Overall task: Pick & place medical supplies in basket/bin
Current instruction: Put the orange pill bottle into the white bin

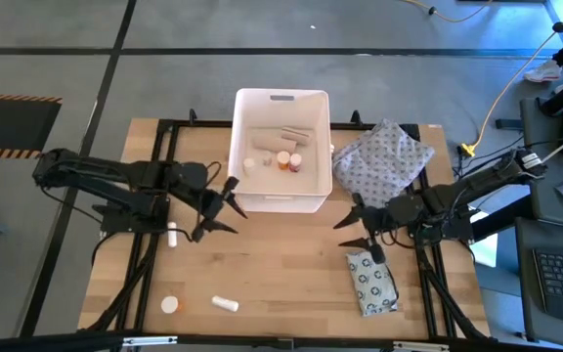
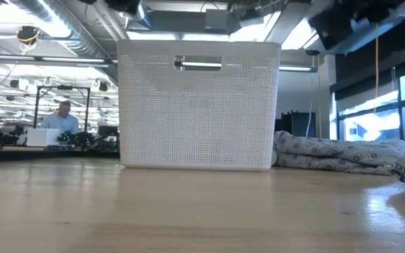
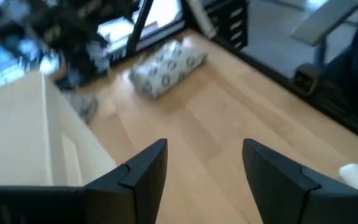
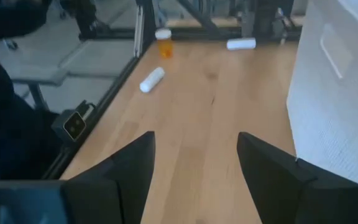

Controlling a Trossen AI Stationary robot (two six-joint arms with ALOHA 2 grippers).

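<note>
Two bottles, a white-capped orange bottle [image 1: 169, 305] and a white vial [image 1: 225, 304], lie by the table's [image 1: 281, 259] near edge. Left hand [image 1: 225, 207] and right hand [image 1: 356, 229] hover released beside the basket [image 1: 281, 200]; grey packet [image 1: 371, 282] lies near the right edge.

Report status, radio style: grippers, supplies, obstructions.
Left gripper and right gripper open, empty. Basket partly filled; grey packet, three bottles outside. Nothing blocking.
</note>
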